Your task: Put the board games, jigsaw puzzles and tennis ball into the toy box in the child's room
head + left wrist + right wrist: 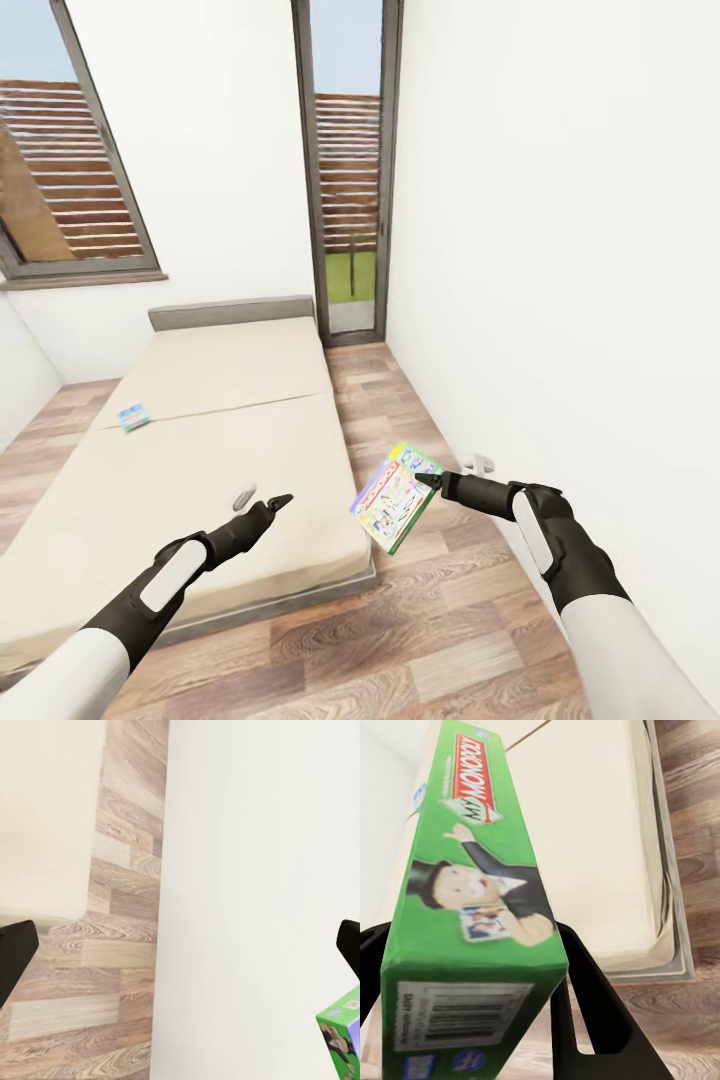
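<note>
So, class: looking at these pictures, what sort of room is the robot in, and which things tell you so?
Most likely a bedroom. A large low bed with a plain beige mattress and grey headboard fills the floor, tall windows look outdoors, and a Monopoly box in the right gripper hints at a child's room.

Head high, wrists near bed point(220, 440)

Bright, even daylight, faint shadows, sharp renders, wide-angle stretching at edges.

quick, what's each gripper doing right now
left gripper: open, holding nothing, above the bed.
right gripper: shut on the Monopoly box, held over the floor beside the bed.
</note>
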Robot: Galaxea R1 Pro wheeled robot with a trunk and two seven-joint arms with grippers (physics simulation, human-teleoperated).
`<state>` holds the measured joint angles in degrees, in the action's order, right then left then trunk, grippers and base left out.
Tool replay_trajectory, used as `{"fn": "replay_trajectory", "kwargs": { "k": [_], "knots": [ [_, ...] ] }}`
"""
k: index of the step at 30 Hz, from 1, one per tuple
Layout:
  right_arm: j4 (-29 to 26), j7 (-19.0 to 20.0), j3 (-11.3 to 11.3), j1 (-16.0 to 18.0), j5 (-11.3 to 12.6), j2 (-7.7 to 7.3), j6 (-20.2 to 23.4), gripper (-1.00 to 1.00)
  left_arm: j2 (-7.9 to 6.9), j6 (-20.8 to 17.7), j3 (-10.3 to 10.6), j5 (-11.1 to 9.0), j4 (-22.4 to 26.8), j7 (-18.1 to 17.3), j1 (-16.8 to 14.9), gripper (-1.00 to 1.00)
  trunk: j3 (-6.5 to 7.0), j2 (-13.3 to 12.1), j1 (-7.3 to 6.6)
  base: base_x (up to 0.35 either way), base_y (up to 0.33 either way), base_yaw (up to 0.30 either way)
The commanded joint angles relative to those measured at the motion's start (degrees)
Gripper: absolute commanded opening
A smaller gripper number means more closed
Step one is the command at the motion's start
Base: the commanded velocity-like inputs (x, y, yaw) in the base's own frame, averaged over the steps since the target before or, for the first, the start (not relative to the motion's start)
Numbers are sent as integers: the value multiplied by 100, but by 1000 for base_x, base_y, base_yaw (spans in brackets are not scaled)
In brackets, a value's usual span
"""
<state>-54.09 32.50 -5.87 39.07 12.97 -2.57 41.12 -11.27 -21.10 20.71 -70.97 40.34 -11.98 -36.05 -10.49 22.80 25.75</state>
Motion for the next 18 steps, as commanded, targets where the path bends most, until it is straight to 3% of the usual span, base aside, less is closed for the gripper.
{"fn": "replay_trajectory", "kwargs": {
  "k": [1, 18],
  "knots": [
    [-4, 12, -11, 4, 13, 1, 36, -100, -4, -8, 24, -40, 0, -6, -8, 100, -6, 12, 4, 0, 0, 215],
    [-5, 9, -11, 4, 5, 0, 36, -100, 2, -11, 36, -44, 146, -4, -8, 100, 77, 12, 4, 0, 0, 244]
  ]
}}
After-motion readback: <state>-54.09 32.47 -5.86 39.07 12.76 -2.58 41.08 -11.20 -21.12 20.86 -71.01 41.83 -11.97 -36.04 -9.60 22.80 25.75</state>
